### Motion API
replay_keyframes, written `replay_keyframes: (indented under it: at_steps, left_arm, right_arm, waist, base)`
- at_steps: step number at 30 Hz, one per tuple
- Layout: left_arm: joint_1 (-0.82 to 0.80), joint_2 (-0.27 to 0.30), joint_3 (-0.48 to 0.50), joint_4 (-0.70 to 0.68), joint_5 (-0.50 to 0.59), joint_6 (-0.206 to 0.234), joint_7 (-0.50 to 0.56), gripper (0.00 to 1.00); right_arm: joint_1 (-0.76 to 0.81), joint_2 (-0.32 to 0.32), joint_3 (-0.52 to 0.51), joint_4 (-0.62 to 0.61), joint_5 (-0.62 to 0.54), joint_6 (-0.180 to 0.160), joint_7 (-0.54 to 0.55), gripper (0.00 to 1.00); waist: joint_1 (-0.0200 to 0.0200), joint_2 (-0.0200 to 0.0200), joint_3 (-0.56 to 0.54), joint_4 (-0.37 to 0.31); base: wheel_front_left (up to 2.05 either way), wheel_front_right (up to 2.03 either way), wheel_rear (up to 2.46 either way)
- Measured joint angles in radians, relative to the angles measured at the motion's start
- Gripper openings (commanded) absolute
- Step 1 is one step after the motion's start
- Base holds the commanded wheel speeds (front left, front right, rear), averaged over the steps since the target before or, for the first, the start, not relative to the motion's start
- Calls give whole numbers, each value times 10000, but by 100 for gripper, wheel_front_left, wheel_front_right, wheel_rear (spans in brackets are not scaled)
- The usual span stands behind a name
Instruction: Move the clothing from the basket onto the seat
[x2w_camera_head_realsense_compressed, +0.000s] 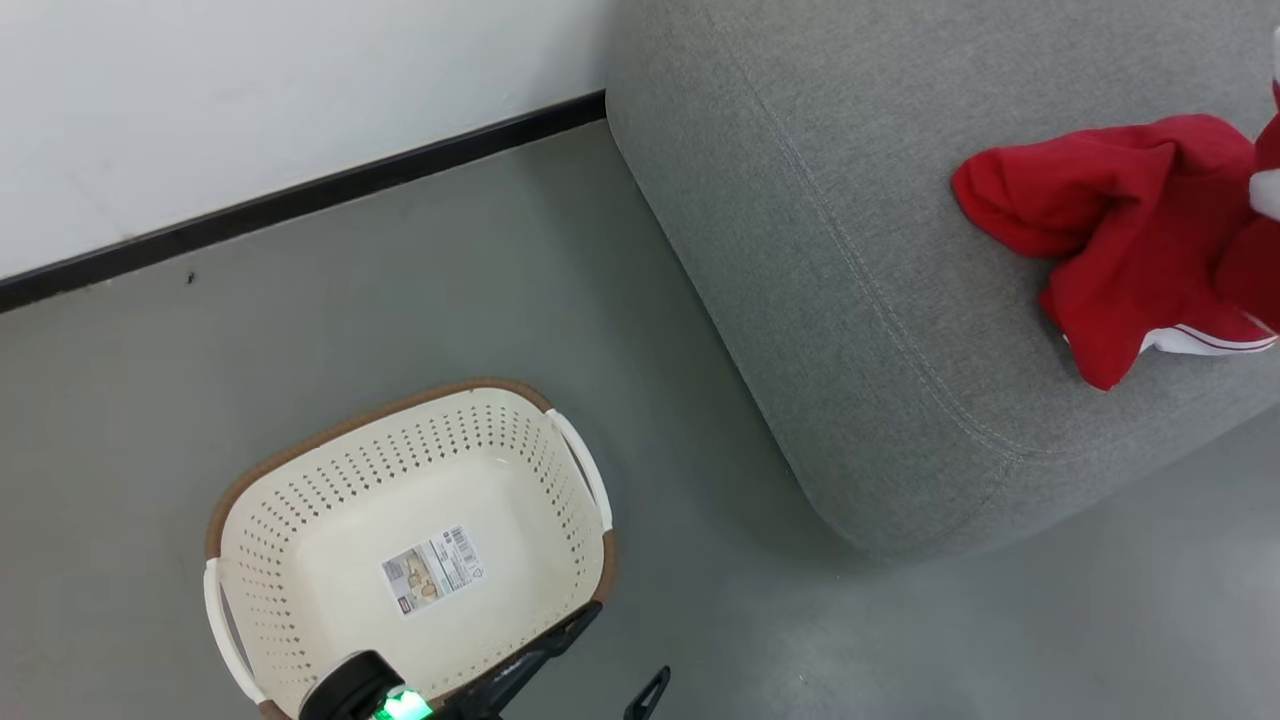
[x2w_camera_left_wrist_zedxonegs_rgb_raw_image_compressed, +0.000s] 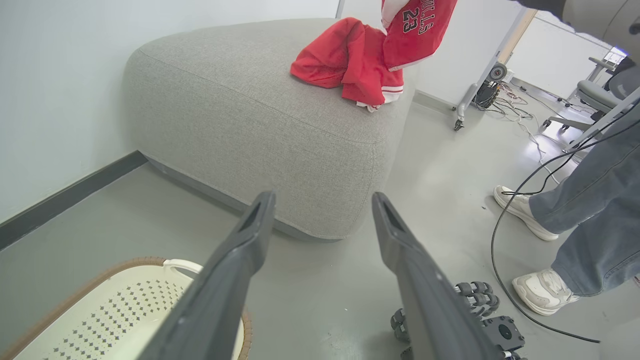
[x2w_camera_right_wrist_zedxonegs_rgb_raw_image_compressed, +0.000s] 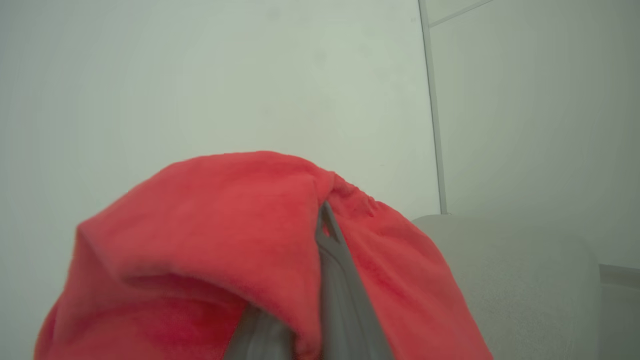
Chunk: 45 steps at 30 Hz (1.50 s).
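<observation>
soft red clothing (x2w_camera_head_realsense_compressed: 1120, 230) on nubby grey seat (x2w_camera_head_realsense_compressed: 850, 250)

The basket (x2w_camera_head_realsense_compressed: 270, 580) sits on the floor (x2w_camera_head_realsense_compressed: 400, 300), near left of the seat (x2w_camera_head_realsense_compressed: 850, 300), which carries clothing (x2w_camera_head_realsense_compressed: 1110, 220) at right.

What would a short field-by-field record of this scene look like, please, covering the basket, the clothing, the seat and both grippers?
basket: on the floor, no clothing inside, label sticker on its bottom
seat: grey, beside the basket
red pile: lying crumpled on the seat
hanging garment: red, suspended above the red pile
left gripper: open, holding nothing, near the basket
right gripper: shut on the hanging garment
person: legs and pale shoes, standing past the seat
</observation>
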<state>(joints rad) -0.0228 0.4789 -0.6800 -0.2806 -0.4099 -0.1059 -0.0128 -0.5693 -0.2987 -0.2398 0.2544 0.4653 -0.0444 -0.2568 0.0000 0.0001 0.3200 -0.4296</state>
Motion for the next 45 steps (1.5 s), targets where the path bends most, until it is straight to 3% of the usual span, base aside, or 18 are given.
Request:
replay_keyframes:
  at_steps: [7,18,25,30,35,45]
  left_arm:
    - [82,343,244,-393,-4,15,282,100]
    - [270,715,529,-968,-8,196,554,100]
    - [269,871,706,-1319,-19,282,711,100]
    - [208,920,853,-1469,-19,364,788,100]
    - [63,924,905,-1515,-21,364,819,100]
    - [35,924,1020,-1503,-38,410,817,100]
  right_arm:
    - [-1301,-100,-819,1143,313,-268,2,0]
    - [-1493,111,-1584,1611,100,-614,0,0]
    - [-1615,272,-1693,2380,40,-612,0,0]
    - [-1622,790,-1501,2337,-236,-594,0,0]
    - [-1982,890,-1277,2675,-385,-247,0,0]
    - [-2460,1499,-1047,2700,-913,-316,0,0]
  waist:
    - [0,0,689,-24]
    - [1,0,1509,67]
    - [1,0,2058,215]
    - [1,-1,2474,323]
    - [2,-1,2829,445]
    - [1,0,3156,765]
  base:
    - [0,0,0]
    - [0,0,0]
    - [0,0,0]
    - [0,0,0]
    - [0,0,0]
    - [0,0,0]
